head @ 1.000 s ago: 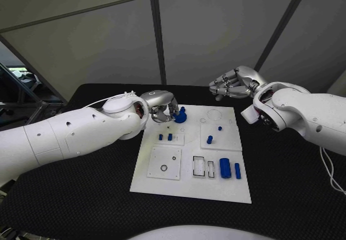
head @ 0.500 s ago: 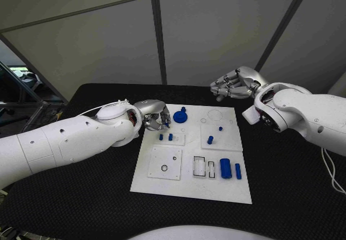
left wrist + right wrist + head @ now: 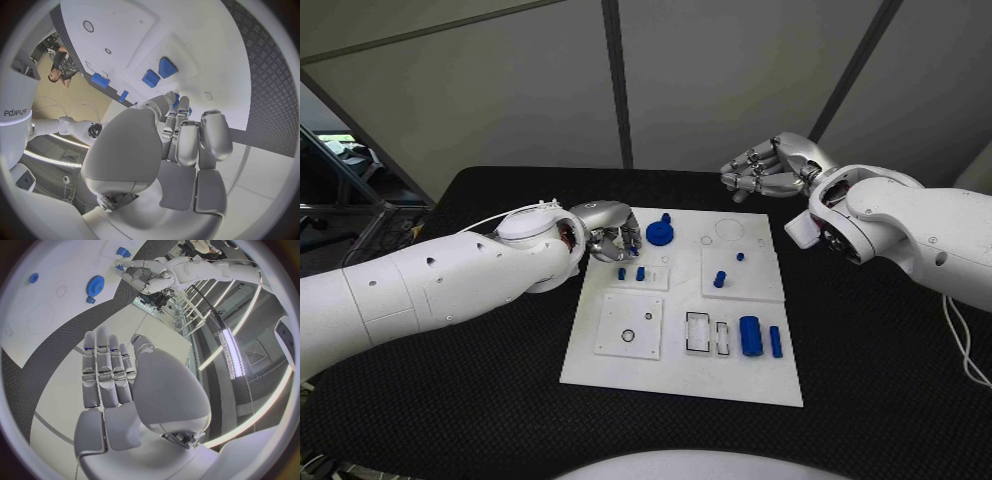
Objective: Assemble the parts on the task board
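Observation:
The white task board [image 3: 682, 380] lies in the middle of the table. A blue gear part [image 3: 659, 236] stands at the board's far left corner, with nothing gripping it; the right wrist view shows this gear [image 3: 95, 284] too. My left hand [image 3: 610, 240] hovers just left of the gear with bent fingers and holds a small blue part at its fingertips. Two small blue pegs [image 3: 630, 272] stand just in front of that hand. My right hand [image 3: 769, 170] is raised beyond the board's far edge, its fingers side by side and holding nothing [image 3: 119, 390].
A blue cylinder [image 3: 750, 335] and a thin blue bar [image 3: 775, 342] lie at the board's near right, beside rectangular slots [image 3: 697, 332]. Two more pegs [image 3: 720, 280] stand on the right panel. A square plate with holes [image 3: 630, 325] sits near left. Black table [image 3: 473, 400] surrounds the board.
A second ago my left hand was at the blue gear at the board's far left; it has drawn back to the left. The right hand has hardly moved.

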`<action>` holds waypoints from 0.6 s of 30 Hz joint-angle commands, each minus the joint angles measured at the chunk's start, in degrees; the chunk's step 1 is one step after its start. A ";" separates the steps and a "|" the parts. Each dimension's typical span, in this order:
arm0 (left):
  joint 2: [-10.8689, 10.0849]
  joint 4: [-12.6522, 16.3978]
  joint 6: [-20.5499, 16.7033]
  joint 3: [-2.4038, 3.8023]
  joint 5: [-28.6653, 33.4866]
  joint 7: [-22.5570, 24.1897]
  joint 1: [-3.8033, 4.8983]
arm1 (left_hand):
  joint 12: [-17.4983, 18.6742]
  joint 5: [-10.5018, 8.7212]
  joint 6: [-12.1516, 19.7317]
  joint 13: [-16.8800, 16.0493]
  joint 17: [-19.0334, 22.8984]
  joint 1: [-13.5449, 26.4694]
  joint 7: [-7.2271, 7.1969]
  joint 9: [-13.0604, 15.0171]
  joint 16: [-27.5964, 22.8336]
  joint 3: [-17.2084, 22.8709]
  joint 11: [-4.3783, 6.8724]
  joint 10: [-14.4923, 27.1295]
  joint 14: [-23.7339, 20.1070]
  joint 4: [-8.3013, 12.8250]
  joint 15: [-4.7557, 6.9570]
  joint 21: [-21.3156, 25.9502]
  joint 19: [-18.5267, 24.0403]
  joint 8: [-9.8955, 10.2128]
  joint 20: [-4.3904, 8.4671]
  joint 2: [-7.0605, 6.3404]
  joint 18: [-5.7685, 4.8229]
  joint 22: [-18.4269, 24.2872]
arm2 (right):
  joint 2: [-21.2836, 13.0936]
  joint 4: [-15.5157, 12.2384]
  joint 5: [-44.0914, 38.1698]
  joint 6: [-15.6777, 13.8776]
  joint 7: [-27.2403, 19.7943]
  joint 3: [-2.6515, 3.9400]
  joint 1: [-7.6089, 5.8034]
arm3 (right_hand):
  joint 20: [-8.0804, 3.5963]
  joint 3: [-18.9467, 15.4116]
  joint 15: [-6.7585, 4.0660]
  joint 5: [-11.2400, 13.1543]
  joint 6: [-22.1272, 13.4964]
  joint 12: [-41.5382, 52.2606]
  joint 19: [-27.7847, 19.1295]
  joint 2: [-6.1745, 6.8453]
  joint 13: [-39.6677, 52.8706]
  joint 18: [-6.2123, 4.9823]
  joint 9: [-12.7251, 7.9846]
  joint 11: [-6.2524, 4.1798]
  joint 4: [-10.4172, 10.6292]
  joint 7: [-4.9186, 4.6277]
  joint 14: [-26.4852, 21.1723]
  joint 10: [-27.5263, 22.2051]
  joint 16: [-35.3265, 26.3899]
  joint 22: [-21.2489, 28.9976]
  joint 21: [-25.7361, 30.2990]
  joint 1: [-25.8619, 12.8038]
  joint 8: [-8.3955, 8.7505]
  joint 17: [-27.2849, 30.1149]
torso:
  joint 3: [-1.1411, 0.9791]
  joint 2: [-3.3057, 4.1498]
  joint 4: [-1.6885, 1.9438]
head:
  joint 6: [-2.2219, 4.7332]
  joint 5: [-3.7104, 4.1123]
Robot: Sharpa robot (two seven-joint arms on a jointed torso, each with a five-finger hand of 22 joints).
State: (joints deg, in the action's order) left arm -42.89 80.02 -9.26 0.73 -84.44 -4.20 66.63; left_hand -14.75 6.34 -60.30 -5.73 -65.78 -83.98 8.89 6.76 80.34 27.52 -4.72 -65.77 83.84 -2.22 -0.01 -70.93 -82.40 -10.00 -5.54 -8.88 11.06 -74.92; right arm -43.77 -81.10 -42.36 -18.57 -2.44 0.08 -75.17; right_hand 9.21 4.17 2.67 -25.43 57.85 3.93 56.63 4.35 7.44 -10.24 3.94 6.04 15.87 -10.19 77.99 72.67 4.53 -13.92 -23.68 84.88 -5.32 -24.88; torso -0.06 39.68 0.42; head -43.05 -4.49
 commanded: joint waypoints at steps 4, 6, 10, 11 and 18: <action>0.30 -0.37 0.81 0.04 0.20 -0.75 0.04 | 0.44 0.06 -0.46 -0.07 0.04 0.71 0.02 -0.09 0.33 0.44 0.03 -0.39 0.43 -0.05 -0.14 -0.26 -0.11 0.36 -0.21 -0.19 -6.82 -2.74 | 0.01 -0.07 0.03 0.18 -0.53 0.03 -0.11 | 0.31 0.31 0.00 -0.26 -0.05 -0.08 0.03 0.32 -0.05 -0.23 0.06 -0.13 -0.02 -0.04 0.10 -0.12 -0.35 0.09 0.32 0.47 -0.29 0.09 | 0.00 0.03 0.02 | -0.02 0.11; 0.45 -0.50 0.84 0.04 0.20 -0.76 0.04 | 0.53 0.03 -0.46 -0.09 0.06 0.88 0.02 -0.10 0.34 0.42 0.03 -0.40 0.43 -0.06 -0.13 -0.26 -0.12 0.42 -0.21 -0.28 -6.82 -2.75 | 0.03 -0.06 0.03 0.20 -0.53 0.03 -0.11 | 0.31 0.31 0.00 -0.26 -0.05 -0.08 0.03 0.32 -0.05 -0.23 0.06 -0.13 -0.02 -0.04 0.10 -0.12 -0.35 0.09 0.32 0.47 -0.29 0.09 | -0.01 0.01 0.01 | -0.03 0.05; 0.82 -0.59 0.97 0.04 0.20 -0.77 0.04 | 0.63 -0.01 -0.44 -0.10 0.08 1.02 0.02 -0.11 0.34 0.39 0.02 -0.39 0.43 -0.05 -0.13 -0.27 -0.13 0.49 -0.21 -0.39 -6.82 -2.77 | 0.08 -0.04 0.02 0.21 -0.53 0.03 -0.11 | 0.31 0.31 0.00 -0.26 -0.05 -0.08 0.03 0.32 -0.05 -0.23 0.06 -0.13 -0.02 -0.04 0.10 -0.12 -0.35 0.09 0.32 0.47 -0.29 0.09 | -0.02 0.01 0.01 | -0.02 0.02; 0.94 -0.62 1.05 0.04 0.20 -0.78 0.04 | 0.63 -0.01 -0.44 -0.10 0.08 1.02 0.02 -0.11 0.34 0.39 0.02 -0.39 0.43 -0.05 -0.13 -0.27 -0.13 0.49 -0.21 -0.39 -6.82 -2.77 | 0.10 -0.04 0.02 0.22 -0.53 0.03 -0.11 | 0.31 0.31 0.00 -0.26 -0.05 -0.08 0.03 0.32 -0.05 -0.23 0.06 -0.13 -0.02 -0.04 0.10 -0.12 -0.35 0.09 0.32 0.47 -0.29 0.09 | -0.02 0.02 0.01 | -0.03 0.04; 1.51 -0.92 1.64 0.05 0.20 -1.53 0.05 | 0.75 -0.05 -0.43 -0.13 0.05 1.25 0.03 -0.13 0.38 0.35 0.01 -0.42 0.45 -0.06 -0.13 -0.27 -0.14 0.58 -0.22 -0.52 -6.82 -2.78 | 0.19 -0.01 0.02 0.26 -0.52 0.03 -0.11 | 0.31 0.31 0.00 -0.26 -0.05 -0.08 0.03 0.32 -0.05 -0.23 0.06 -0.13 -0.02 -0.04 0.10 -0.12 -0.35 0.09 0.32 0.47 -0.29 0.09 | -0.03 -0.01 0.00 | -0.09 0.03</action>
State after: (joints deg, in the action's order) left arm -41.44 79.15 -8.54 0.74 -84.35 -4.93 66.63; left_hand -14.19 6.34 -60.30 -5.78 -65.77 -83.46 8.90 6.70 80.34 27.67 -4.72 -65.77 83.84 -2.37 -0.01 -70.93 -82.40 -9.80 -5.54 -9.42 11.06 -74.91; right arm -43.61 -81.10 -42.37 -18.56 -2.44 0.08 -75.16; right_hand 9.21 4.17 2.67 -25.43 57.85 3.93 56.63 4.35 7.46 -10.24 3.94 6.04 15.87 -10.19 77.99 72.67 4.53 -13.92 -23.68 84.88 -5.31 -24.88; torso -0.08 39.70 0.41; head -43.13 -4.43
